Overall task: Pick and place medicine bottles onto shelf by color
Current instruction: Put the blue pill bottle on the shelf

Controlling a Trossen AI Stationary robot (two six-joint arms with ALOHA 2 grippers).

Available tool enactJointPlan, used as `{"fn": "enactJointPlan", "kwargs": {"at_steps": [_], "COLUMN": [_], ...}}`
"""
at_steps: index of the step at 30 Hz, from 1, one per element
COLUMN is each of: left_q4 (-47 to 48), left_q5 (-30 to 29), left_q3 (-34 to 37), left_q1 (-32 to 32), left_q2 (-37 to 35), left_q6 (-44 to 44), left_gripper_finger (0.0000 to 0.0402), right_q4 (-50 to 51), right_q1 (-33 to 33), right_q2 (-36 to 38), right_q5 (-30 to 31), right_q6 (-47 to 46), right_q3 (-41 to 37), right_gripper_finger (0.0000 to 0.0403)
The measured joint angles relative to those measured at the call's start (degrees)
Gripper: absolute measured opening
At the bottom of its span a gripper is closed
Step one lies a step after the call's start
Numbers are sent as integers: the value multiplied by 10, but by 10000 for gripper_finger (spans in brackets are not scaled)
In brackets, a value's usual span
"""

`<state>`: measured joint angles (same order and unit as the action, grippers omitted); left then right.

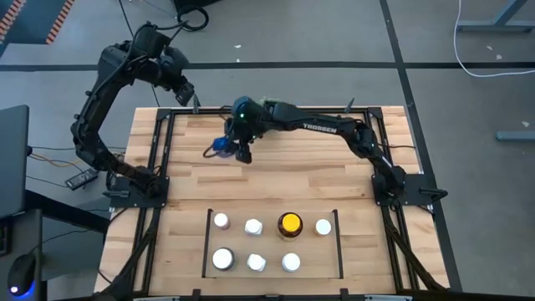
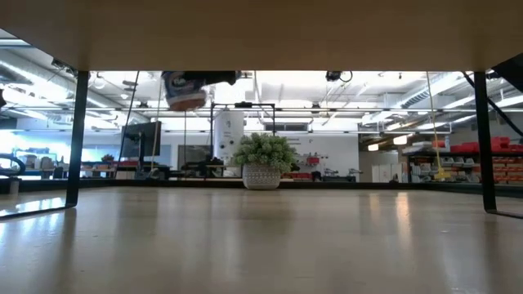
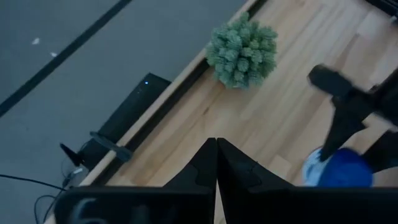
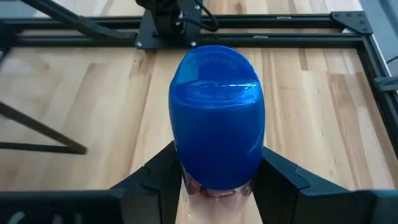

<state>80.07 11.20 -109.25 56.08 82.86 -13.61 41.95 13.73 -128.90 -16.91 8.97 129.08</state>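
Blue bottle: blue bottle (image 4: 217, 118) clamped between the two fingers of the right end effector (image 1: 236, 150), held above the far half of the counter (image 1: 292, 180), off the surface; in the low view it hangs high above the wood (image 2: 185, 90).
Right end effector: fingers (image 4: 163, 171) pressed on either side of the bottle's body; the arm reaches in from the right side of the counter toward its far middle.
Shelf: bay outlined by thin black strips (image 1: 206, 242) at the near middle of the counter, well apart from the held bottle.
Bottles on shelf: seven, in two rows. Far row has a white-capped bottle (image 1: 221, 221), a second white-capped one (image 1: 253, 226), the amber bottle with yellow cap (image 1: 290, 223) and another white-capped one (image 1: 323, 226). Near row has a wider white-capped bottle (image 1: 222, 258), then two more white caps (image 1: 257, 262) and (image 1: 290, 262).
Left end effector: left end effector (image 1: 192, 102) with its fingers (image 3: 205, 165) pressed together, holding nothing, raised over the far left corner of the counter.
Plant ball: green spiky ball (image 3: 242, 53) in a pale pot at the far edge of the counter, seen in the low view (image 2: 263, 162) at the middle of the back edge.
Frame: black frame (image 1: 159, 159) running around the counter.
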Motion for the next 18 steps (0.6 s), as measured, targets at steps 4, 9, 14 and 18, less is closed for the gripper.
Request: {"fn": "enactJointPlan", "kwargs": {"at_steps": [4, 9, 14, 18], "left_q4": [0, -3, -10, -21], "left_q5": [0, 0, 0, 17], "left_q3": [0, 0, 0, 0], "left_q1": [21, 51, 59, 58], "left_q2": [-12, -27, -30, -30], "left_q6": [-10, -12, -12, -3], "left_gripper_finger": [10, 18, 17, 12], "right_q4": [59, 91, 143, 202], "right_q1": [11, 15, 15, 10], "right_q2": [0, 38, 79, 104], "right_q5": [-25, -18, 14, 46], "right_q6": [-7, -13, -28, -35], "right_q3": [54, 52, 52, 52], "right_gripper_finger": [165, 165, 165, 165]}}
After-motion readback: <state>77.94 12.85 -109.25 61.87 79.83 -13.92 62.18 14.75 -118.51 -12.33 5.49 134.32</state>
